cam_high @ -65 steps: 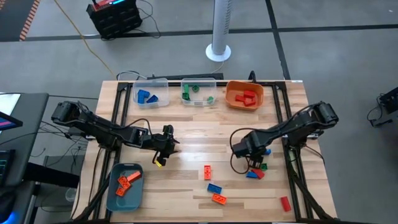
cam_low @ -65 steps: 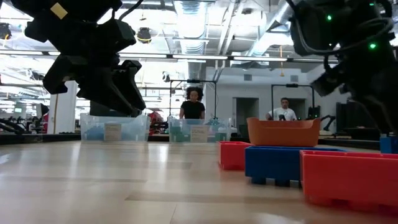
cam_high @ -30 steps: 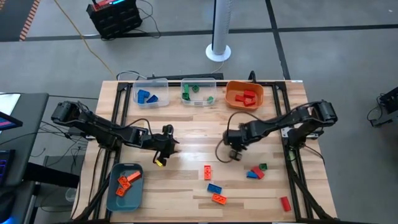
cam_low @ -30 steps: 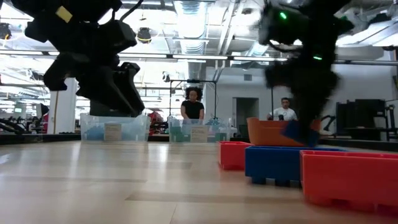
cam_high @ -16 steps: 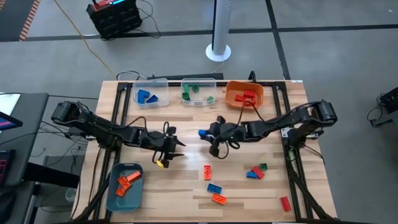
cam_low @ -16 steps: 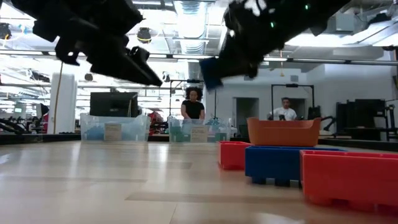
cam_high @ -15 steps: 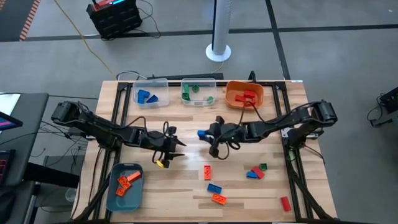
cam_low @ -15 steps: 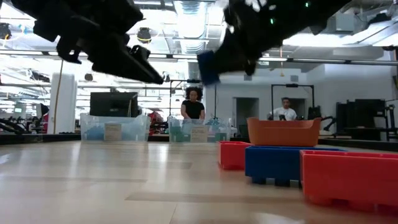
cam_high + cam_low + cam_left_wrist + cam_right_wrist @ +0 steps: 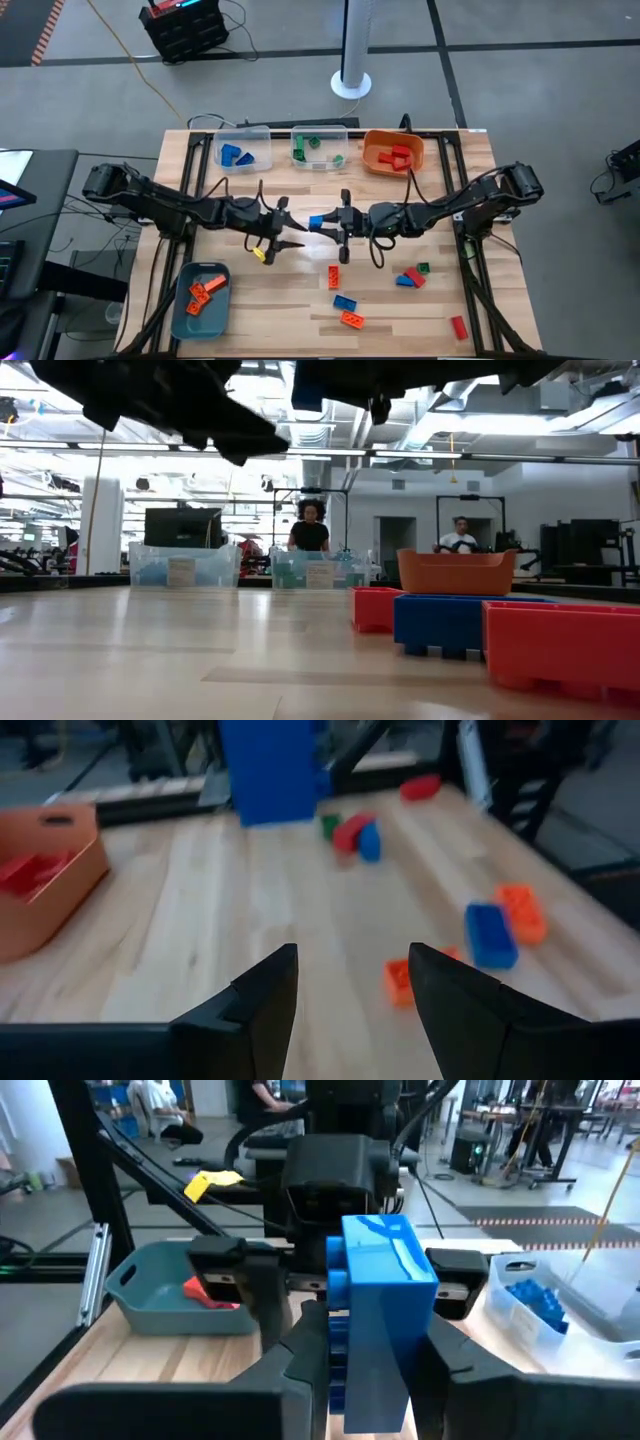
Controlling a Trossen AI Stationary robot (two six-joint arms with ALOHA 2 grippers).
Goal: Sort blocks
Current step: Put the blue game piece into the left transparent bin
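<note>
- Above the table's middle, a blue block (image 9: 317, 221) is clamped between the fingers of the right gripper (image 9: 372, 1342), clear of the wood.
- Facing it, just beside, the left gripper (image 9: 291, 234) is held with fingers spread and nothing between them.
- Loose blocks are seen on the table (image 9: 300, 300): an orange one (image 9: 333, 276), a blue one (image 9: 345, 302), another orange (image 9: 352, 319).
- A blue, red and green cluster (image 9: 411, 275) is noted nearer the right edge, and a lone red block (image 9: 459, 326) near the corner.
- Sorted blocks are seen in the teal bin (image 9: 178, 312), orange bin (image 9: 371, 157) and two clear bins (image 9: 262, 145).
</note>
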